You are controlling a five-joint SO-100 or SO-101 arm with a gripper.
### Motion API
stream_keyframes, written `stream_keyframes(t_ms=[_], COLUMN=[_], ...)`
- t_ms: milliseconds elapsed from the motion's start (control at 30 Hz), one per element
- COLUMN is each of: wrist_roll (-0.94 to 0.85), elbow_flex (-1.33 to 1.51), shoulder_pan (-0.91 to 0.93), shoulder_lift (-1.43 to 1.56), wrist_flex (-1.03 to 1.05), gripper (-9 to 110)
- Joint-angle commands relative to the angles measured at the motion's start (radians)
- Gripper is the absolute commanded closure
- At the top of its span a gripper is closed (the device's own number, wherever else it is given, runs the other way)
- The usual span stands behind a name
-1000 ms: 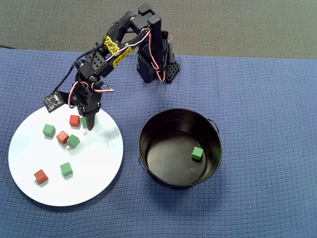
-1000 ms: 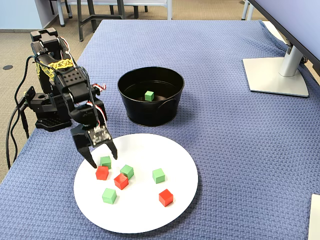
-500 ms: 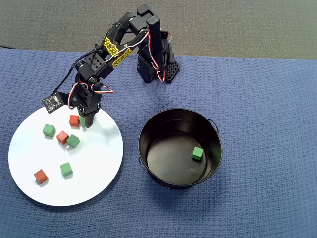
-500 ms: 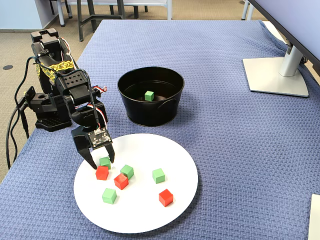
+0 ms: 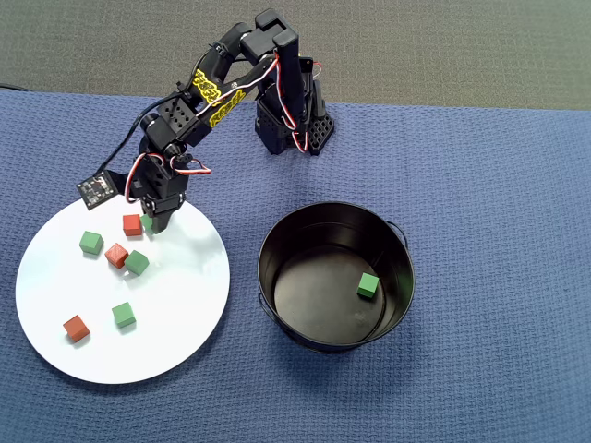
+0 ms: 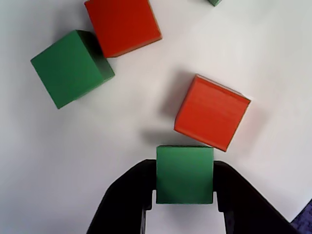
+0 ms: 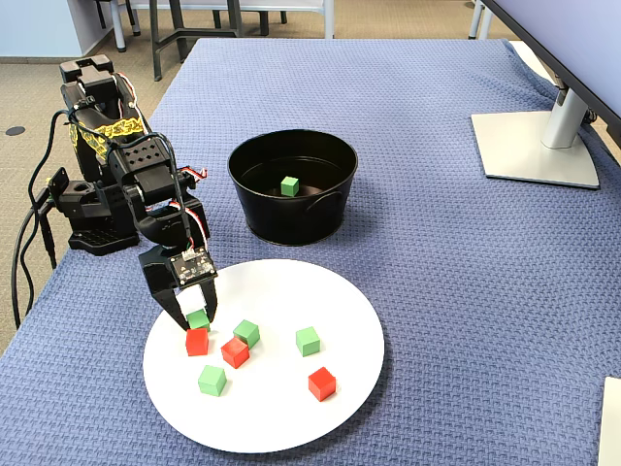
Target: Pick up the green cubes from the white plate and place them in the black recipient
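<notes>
- Small matte bright green cube (image 6: 184, 174) sits between the two black fingers of the gripper (image 6: 184, 195), on the large flat round white plate (image 6: 146, 97); wrist view shows the fingers closed against both its sides, so the claw is narrowed to cube width and has hold of it.
- Fixed view: same green cube (image 7: 198, 318) at the gripper tips (image 7: 192, 320), low over the plate's far-left part (image 7: 281, 427); can't tell if it's touching the plate or just lifted.
- Red-orange cube (image 6: 212, 112) just beside the gripped one, corner nearly touching in wrist view; in fixed view it (image 7: 197, 341) lies directly in front of the gripper.
- W/ respect to the plate: 3 more green cubes lie on it in overhead view – one at upper left (image 5: 90, 242), one near the middle (image 5: 137, 262), one lower (image 5: 123, 315).
- 2nd red-orange cube (image 5: 116, 255) touches the middle green one; 3rd red-orange cube (image 5: 76, 327) near the plate's lower-left edge, apart from the rest.
- Round glossy black metal bucket (image 5: 277, 314) stands right of the plate in overhead view, near but not touching; one green cube (image 5: 368, 284) lies inside on its bottom, toward the right wall.
- Black arm w/ yellow tape (image 5: 214, 88) reaches from its base beyond the plate, down to the plate's top edge.
- All on a blue woven cloth (image 5: 499, 231) covering the table.
- Grey monitor stand (image 7: 539, 146) far right of the bucket in fixed view.
</notes>
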Motion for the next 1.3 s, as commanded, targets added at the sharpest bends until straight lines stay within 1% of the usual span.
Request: stream_keyframes(t_ms=[0, 167, 367, 500, 667, 867, 1000, 1100, 1133, 1200, 1267], wrist_roll=[0.057, 0.175, 0.423, 0.606, 0.861, 1.144, 1.273, 1.312, 1.29, 1.25, 1.207], elbow_flex=[-0.015, -0.121, -0.336, -0.443, -0.476, -0.433, -0.376, -0.304, -0.281, -0.245, -0.252], shoulder_pan=[-0.015, -0.028, -0.104, -0.204, -0.451, -0.854, -1.062, -1.16, -1.19, -1.227, -1.216], shoulder_lift=[0.046, 0.147, 0.293, 0.388, 0.497, 0.534, 0.514, 0.474, 0.46, 0.453, 0.462], wrist_flex=[-0.017, 0.135, 0.365, 0.485, 0.58, 0.624, 0.603, 0.523, 0.505, 0.483, 0.486], gripper=[101, 101, 101, 101, 101, 102, 102, 101, 96, 74, 72])
